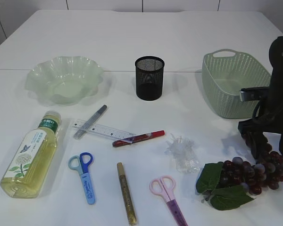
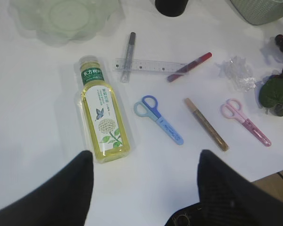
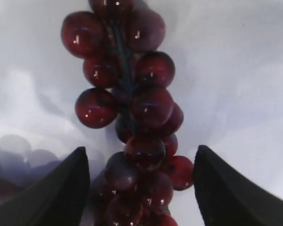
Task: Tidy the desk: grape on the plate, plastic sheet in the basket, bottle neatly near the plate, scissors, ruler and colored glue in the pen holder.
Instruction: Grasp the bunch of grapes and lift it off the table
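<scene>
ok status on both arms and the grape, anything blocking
Right gripper open, straddling the grape bunch on the table, not gripped. Left gripper open, empty, raised short of the bottle. Plate empty, nothing in the way.

White table [image 1: 132, 42] meets a pale panelled wall [image 1: 104, 4] along its far edge

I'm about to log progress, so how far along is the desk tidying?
Nothing looks done: the plate, basket and pen holder are empty. In hand: the right hand is open around the grape bunch, not yet gripping. Left: the plastic sheet, bottle, scissors, ruler and glue pens.
</scene>
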